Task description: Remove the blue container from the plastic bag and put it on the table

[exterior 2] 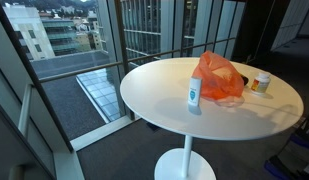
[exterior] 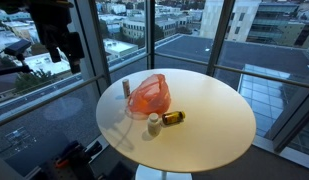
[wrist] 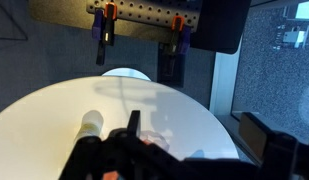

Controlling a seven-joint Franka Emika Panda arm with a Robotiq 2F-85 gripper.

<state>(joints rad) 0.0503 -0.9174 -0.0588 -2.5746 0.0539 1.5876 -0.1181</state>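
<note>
Blue container (exterior 2: 194, 95) stands beside plastic bag (exterior 2: 219, 80); only an exterior view shows arm (exterior: 54, 28).

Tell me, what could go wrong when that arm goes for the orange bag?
The orange bag looks loose and light, so it might drag or lift along with whatever is pulled out. The white bottle and the amber bottle sit right beside it; a sliding bag could knock them, and the lying amber one might roll.

Open tabletop (exterior: 209, 120) beside bag (exterior: 149, 95)
</note>
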